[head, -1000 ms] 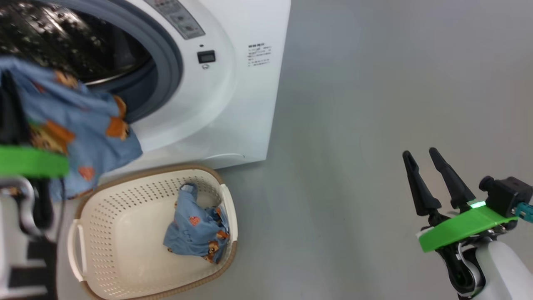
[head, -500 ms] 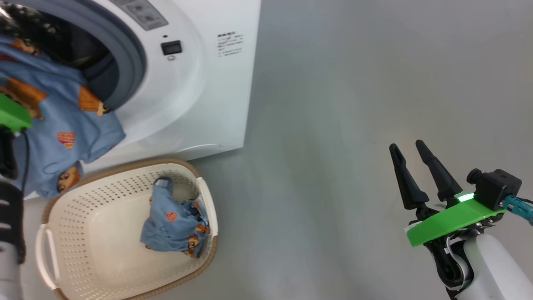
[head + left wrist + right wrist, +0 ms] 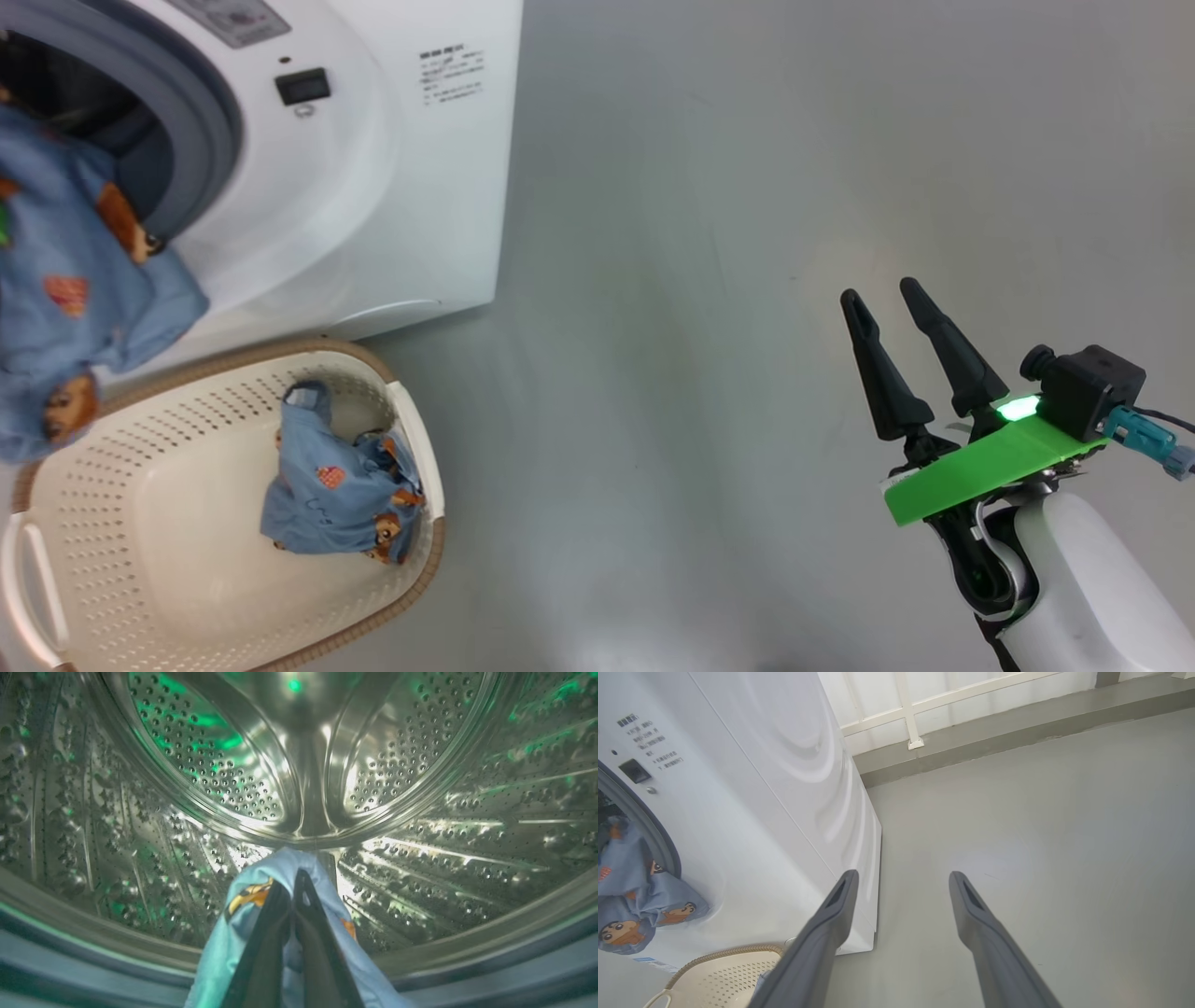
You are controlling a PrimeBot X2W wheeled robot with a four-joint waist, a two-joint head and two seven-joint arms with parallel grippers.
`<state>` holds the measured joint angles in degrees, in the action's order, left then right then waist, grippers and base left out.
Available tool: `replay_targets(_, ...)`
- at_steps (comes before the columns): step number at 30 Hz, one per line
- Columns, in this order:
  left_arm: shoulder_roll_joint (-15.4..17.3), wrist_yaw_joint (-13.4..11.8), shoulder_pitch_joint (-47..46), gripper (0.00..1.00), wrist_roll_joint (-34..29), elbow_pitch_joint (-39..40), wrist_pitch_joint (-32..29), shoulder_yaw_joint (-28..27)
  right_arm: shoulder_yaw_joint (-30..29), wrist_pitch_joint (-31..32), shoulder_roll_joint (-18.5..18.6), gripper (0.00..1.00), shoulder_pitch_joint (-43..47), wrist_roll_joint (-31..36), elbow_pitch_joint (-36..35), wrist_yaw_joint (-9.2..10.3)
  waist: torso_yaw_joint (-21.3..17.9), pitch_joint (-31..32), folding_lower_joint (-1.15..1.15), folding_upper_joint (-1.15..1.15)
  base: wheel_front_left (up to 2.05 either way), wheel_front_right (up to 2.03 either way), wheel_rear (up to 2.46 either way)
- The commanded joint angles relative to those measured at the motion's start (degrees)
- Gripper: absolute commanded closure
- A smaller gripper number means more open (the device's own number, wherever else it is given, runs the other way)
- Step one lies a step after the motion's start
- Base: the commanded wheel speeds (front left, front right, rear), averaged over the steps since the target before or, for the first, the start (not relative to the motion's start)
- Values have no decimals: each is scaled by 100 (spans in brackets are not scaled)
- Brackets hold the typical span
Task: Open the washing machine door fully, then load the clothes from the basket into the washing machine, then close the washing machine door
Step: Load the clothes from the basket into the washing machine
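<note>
1. The left end effector (image 3: 292, 882), its fingers pinched together on a bear-print garment (image 3: 252, 896), points into the steel drum (image 3: 210, 765) of the washing machine (image 3: 392, 187). Much of the cloth hangs outside over the grey gasket (image 3: 201, 121).
2. Letting go here would likely let that trailing weight drag it out, toward the basket (image 3: 112, 560) or the floor (image 3: 747, 187).
3. A second garment (image 3: 336, 485) lies in the basket, so loading is unfinished.
4. The right end effector (image 3: 878, 290), fingers apart, holds nothing and is well away.

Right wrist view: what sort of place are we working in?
Likely a home laundry or utility corner, possibly a balcony: a white front-loading washing machine stands on a bare grey floor, a basket holding clothes sits before it, and a white railing runs along the back.
</note>
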<state>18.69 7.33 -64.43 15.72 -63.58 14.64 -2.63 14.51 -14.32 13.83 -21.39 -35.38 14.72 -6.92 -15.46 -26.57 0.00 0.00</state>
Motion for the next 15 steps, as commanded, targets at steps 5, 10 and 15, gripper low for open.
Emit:
replay_targets(5, 467, -100, -280, 100, -175, 920, 36, -197, 109, -68, -16, 0, -60, 40, -156, -57, -144, -244, 0, 0, 0, 0, 0)
replay_targets(10, 462, -263, -71, 100, -412, 2141, 36, -530, 81, -68, -67, 0, -104, 47, -163, -57, -175, -327, 0, 0, 0, 0, 0)
replay_targets(15, 296, -203, 376, 100, -583, 2161, 36, -729, 94, -68, -119, 0, -116, 56, -133, -57, -170, -299, 0, 0, 0, 0, 0)
